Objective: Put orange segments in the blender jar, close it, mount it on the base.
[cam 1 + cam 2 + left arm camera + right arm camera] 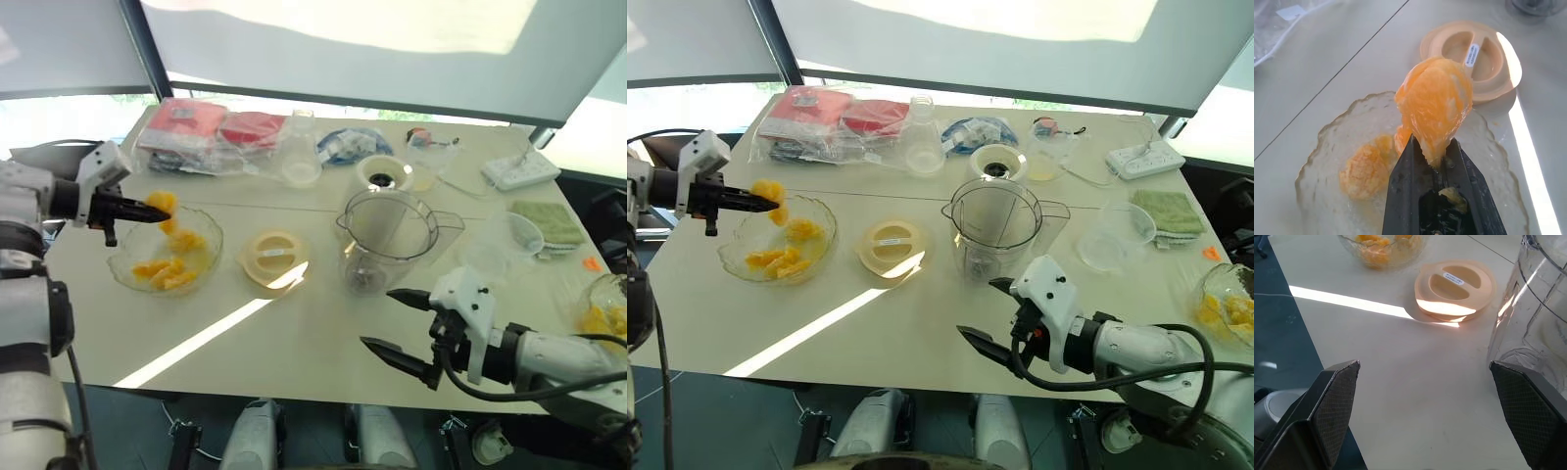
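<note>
Left wrist view: left gripper [1432, 149] pinches an orange segment [1436, 105] above the bowl [1311, 161].
Squeeze gently and carry it level to the blender jar [390, 230] mid-table; right gripper [378, 319] hangs wide open.

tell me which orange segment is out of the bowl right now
The orange segment pinched in the left gripper, held up over the glass bowl. The other segments lie loose inside the bowl.
</note>
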